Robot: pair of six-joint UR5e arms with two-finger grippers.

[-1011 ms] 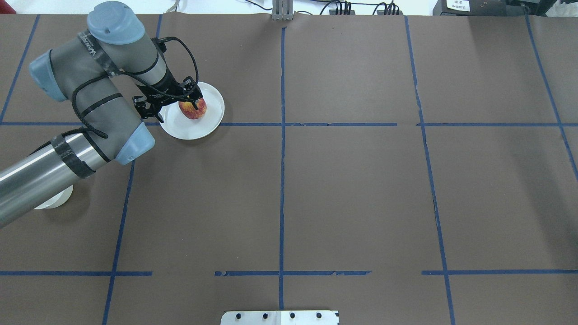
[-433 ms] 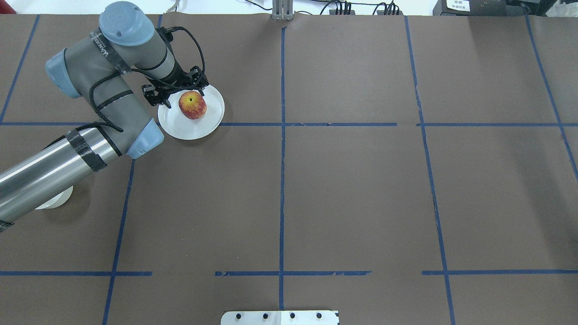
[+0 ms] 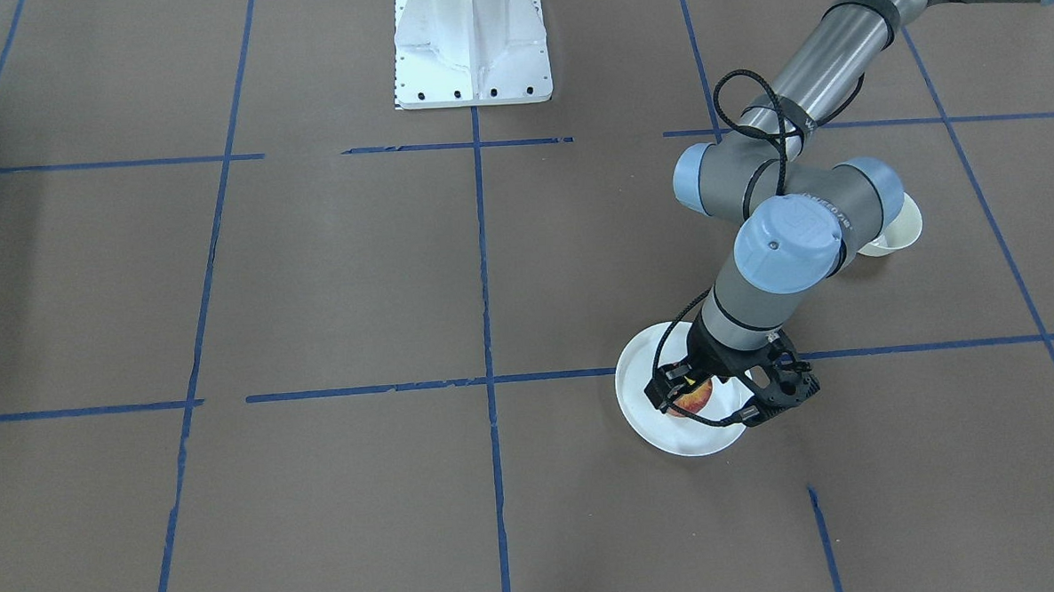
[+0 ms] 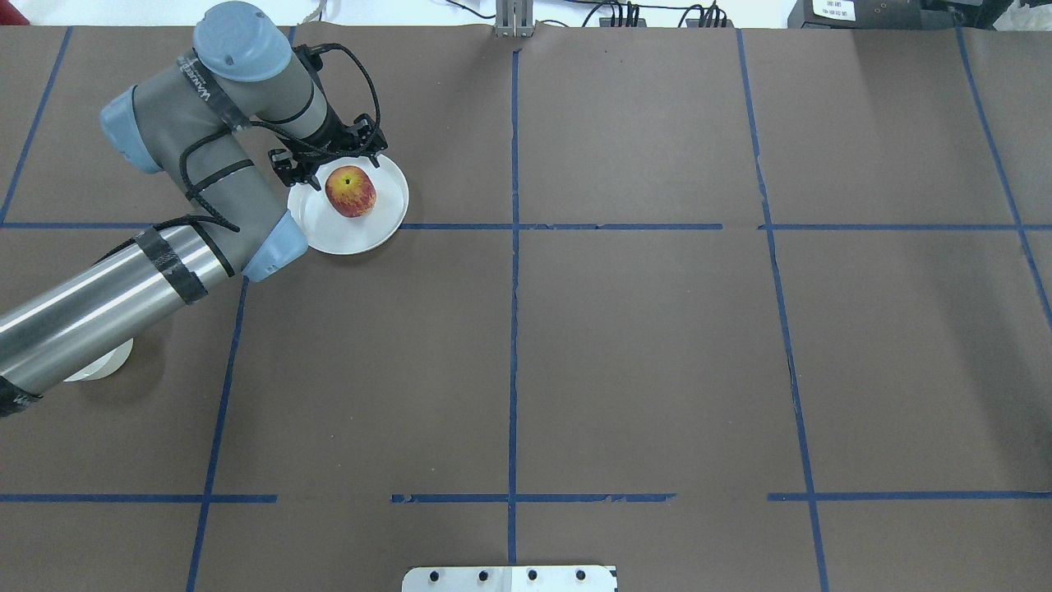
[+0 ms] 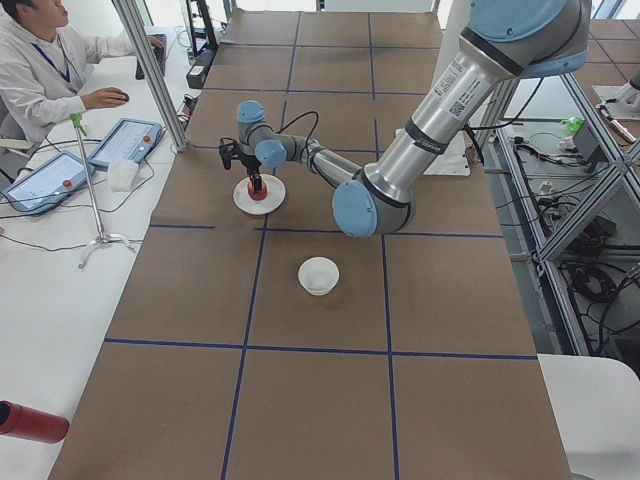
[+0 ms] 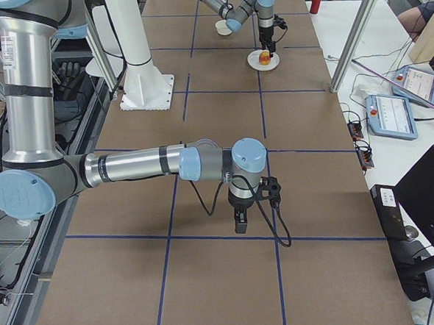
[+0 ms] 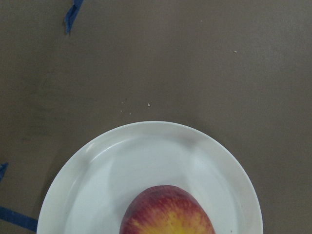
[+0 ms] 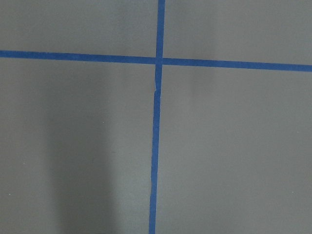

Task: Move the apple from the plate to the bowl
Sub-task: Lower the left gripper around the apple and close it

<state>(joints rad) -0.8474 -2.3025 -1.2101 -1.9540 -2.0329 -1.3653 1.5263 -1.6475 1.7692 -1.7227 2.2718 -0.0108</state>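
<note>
The red and yellow apple [image 4: 351, 191] sits on the white plate [image 4: 345, 234] at the far left of the table. My left gripper [image 4: 330, 168] is open and empty. It hovers over the plate's far rim, just beyond the apple. The left wrist view shows the apple's top [image 7: 168, 212] at its bottom edge, on the plate [image 7: 97, 185], with no fingers in view. The cream-white bowl [image 3: 898, 226] stands nearer the robot, partly hidden under my left arm. My right gripper [image 6: 239, 224] shows only in the exterior right view, low over bare table; it is open.
Blue tape lines [image 4: 514, 247] divide the brown table cover. The robot's white base mount [image 3: 471, 40] stands at the table's near middle edge. An operator [image 5: 40, 70] sits at a side desk beyond the table's far edge.
My left gripper has moved off the apple toward the far side of the plate, and the apple now shows uncovered. The apple stays on the plate.
</note>
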